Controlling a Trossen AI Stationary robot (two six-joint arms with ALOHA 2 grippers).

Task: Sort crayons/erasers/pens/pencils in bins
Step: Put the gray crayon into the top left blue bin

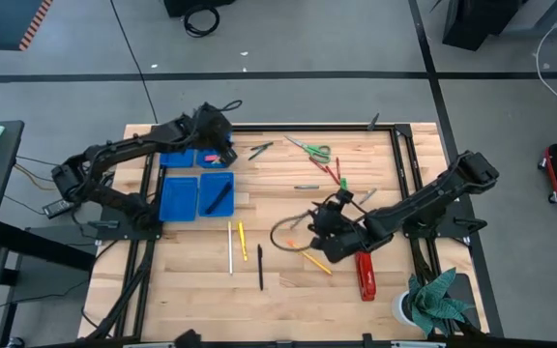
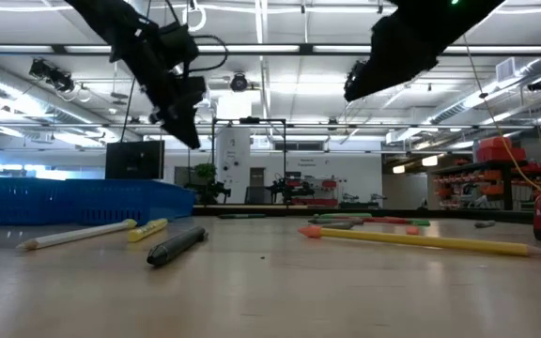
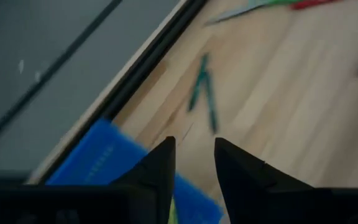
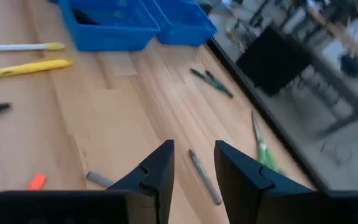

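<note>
Four blue bins (image 1: 178, 196) sit in a block at the table's far left. One holds a pink-red eraser (image 1: 211, 158), another a dark pen (image 1: 219, 200). My left gripper (image 1: 222, 145) hangs open and empty above the far bins (image 3: 98, 163). My right gripper (image 1: 315, 224) hovers open and empty over the table's middle. A white pencil (image 1: 229, 247), a yellow pencil (image 1: 243, 240) and a black pen (image 1: 259, 267) lie flat near the front. A yellow-orange pencil (image 1: 315, 261) lies beside my right gripper. Two green pens (image 3: 202, 93) and a grey pen (image 4: 204, 177) lie farther back.
Green-handled scissors (image 1: 309, 148) lie near the far edge and a red stapler (image 1: 365, 275) near the right front. A cable loop (image 1: 288, 232) sticks out from the right arm. Small red and green sticks (image 1: 337, 175) lie right of centre. A black frame rail (image 1: 259, 126) borders the table.
</note>
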